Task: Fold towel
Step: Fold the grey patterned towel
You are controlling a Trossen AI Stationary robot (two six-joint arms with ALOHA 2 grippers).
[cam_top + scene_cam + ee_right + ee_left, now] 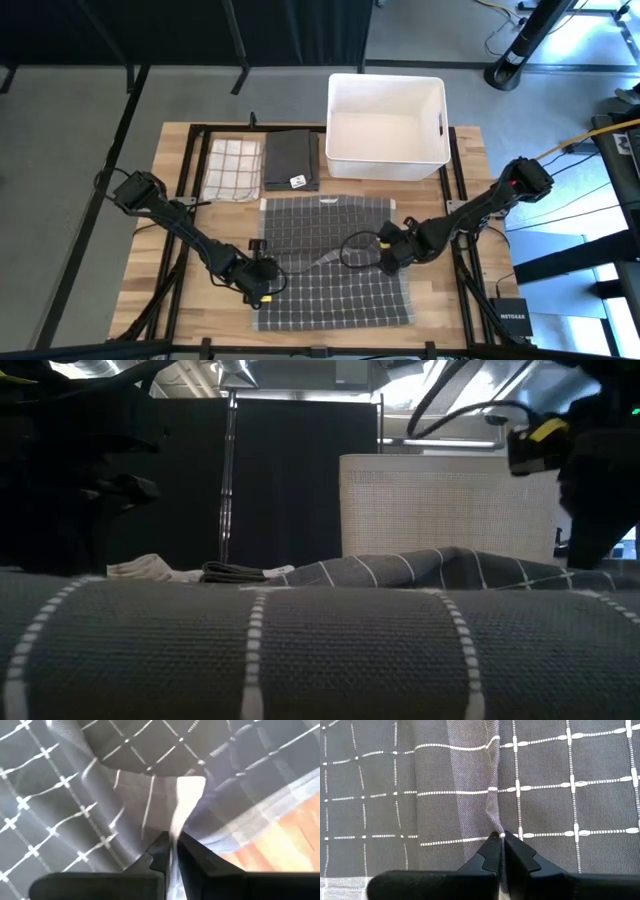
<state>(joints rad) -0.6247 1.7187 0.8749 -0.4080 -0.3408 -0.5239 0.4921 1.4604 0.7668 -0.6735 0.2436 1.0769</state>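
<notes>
We have both grippers on the grey towel (335,265), which lies spread on the table (175,150) in front of the white bin (385,112). The left gripper (498,836) is pinched tight on a raised crease near the towel's left edge. The right gripper (171,839) is closed on a thin fold of cloth at the right edge, where bare wood shows just beside it.

Our worry is the hold itself: each pinch takes only a sliver of fabric, so a lift could pull it free, or one side could rise ahead of the other and skew the fold.

The towel is grey with a white grid, mostly flat, ruffled between the grippers. Farther back, a checked cloth (233,168) and a dark folded cloth (291,160) lie left of the bin.
</notes>
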